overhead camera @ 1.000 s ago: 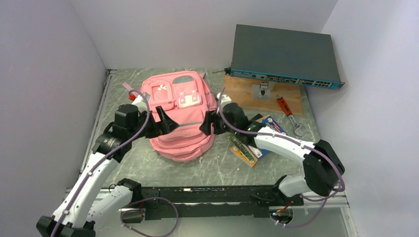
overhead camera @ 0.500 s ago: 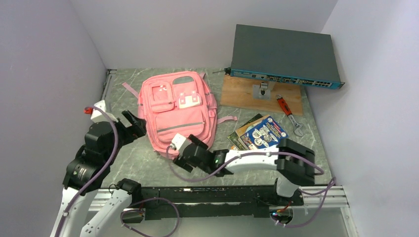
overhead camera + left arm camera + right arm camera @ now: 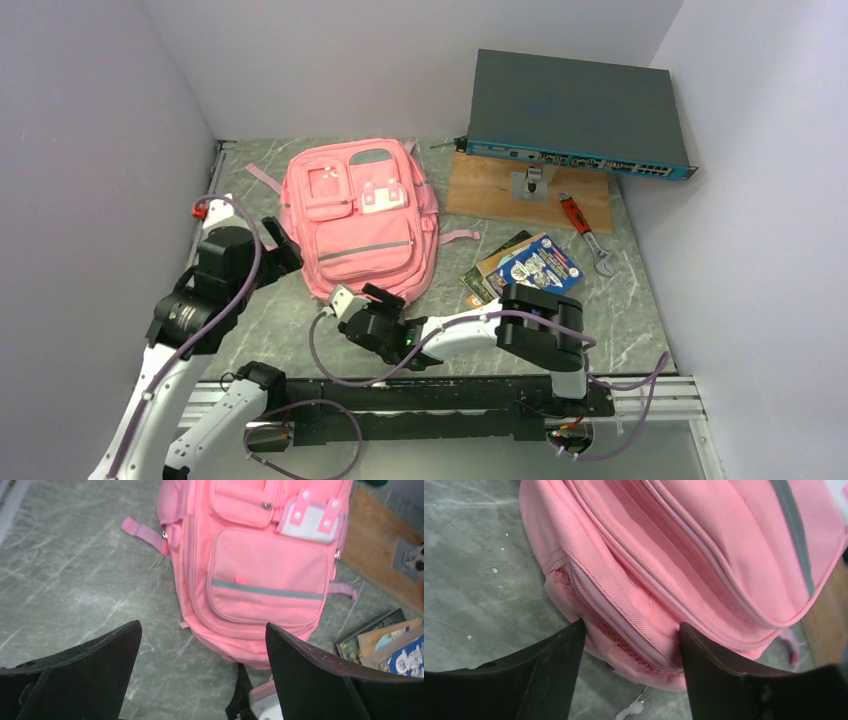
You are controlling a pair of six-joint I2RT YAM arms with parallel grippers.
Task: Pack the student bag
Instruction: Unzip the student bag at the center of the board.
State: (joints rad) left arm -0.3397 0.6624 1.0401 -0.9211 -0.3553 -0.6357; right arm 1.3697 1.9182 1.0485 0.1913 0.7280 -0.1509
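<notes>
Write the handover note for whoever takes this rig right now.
Left gripper: open, empty, hovering left of the student bag.
Right gripper: open, empty, jaws at the bag's near edge by the zipper.
Bag: flat on the table, front up, zippers look shut.
Done: nothing packed that shows.
Left: open the bag, load the books lying to its right.

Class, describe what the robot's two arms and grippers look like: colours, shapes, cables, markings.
The left arm and right arm have white link shells joined by bulky black joint housings. A mauve cable loops along each. The left wrist carries a small red part; the right shows a tiny green light. The left gripper and right gripper each have two flat, black, wedge-shaped fingers.
</notes>
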